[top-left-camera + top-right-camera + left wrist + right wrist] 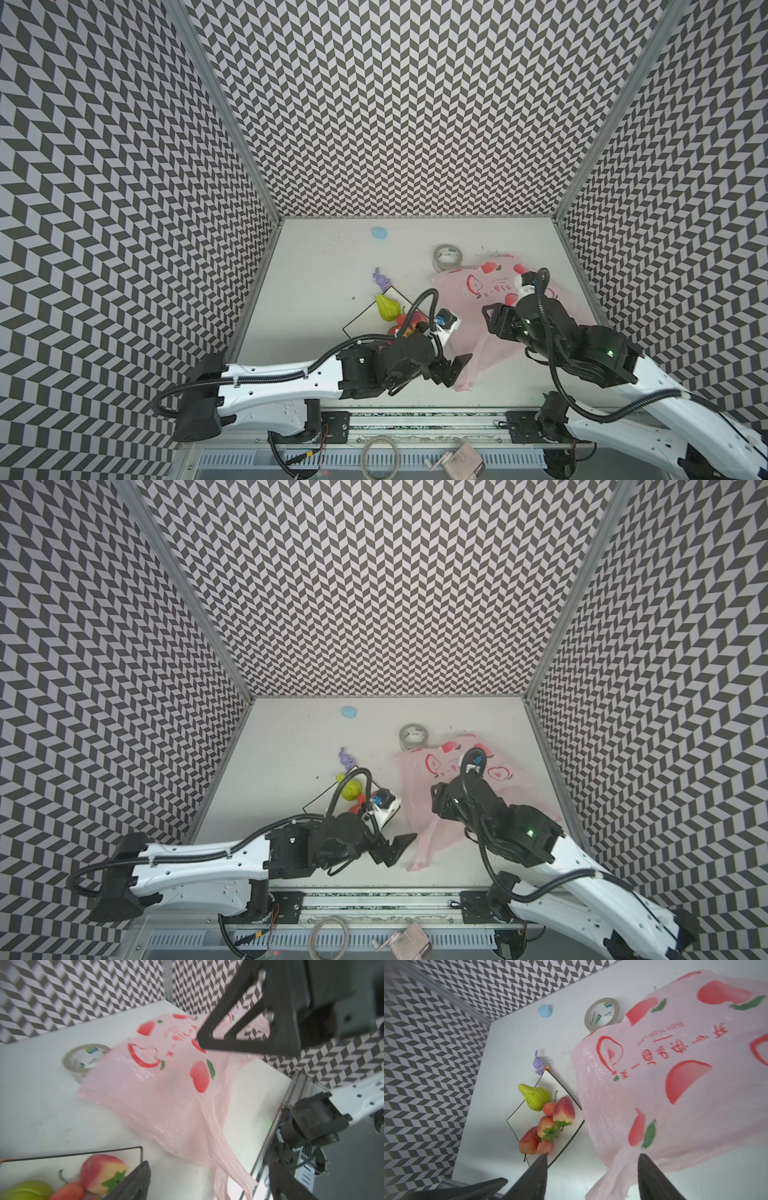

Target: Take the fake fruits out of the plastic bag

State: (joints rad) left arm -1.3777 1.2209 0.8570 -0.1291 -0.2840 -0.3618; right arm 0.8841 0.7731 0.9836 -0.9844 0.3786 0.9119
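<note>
Bench [316, 291]: white, boxed in by chevron-patterned panels [395, 104]

Fake fruits [546, 1124]: heaped on a square white plate [523, 1120] with a thin black rim, left of bench centre in both top views. Six counted in the right wrist view:
- a yellow-green pear [534, 1098] lying across the plate's rim, narrow end over the bench
- red-yellow strawberries with green leaves
- a red-yellow one with a dark stem
- small orange-red balls

All six touch their neighbours.

Plastic bag [469, 299]: pink, translucent, crinkled, printed with red peaches and red lettering. It lies on the bench right of the plate and just beside it, bulging upward. Its gathered handle strands run toward the near edge. Its far edge overlaps a grey tape roll [589, 1017].

Left tool [207, 1167]: low over the bench by the bag's handle strands. Jaws stand wide apart; in the left wrist view the strands pass between them unpinched. Released.

Right tool [591, 1158]: above the bag's near half. Jaws parted, with bag film lying in the gap and not clamped. Released.

Purple figure [382, 279]: touching the plate's far corner.

Light blue blob [379, 233]: well apart from everything, near the back wall
</note>
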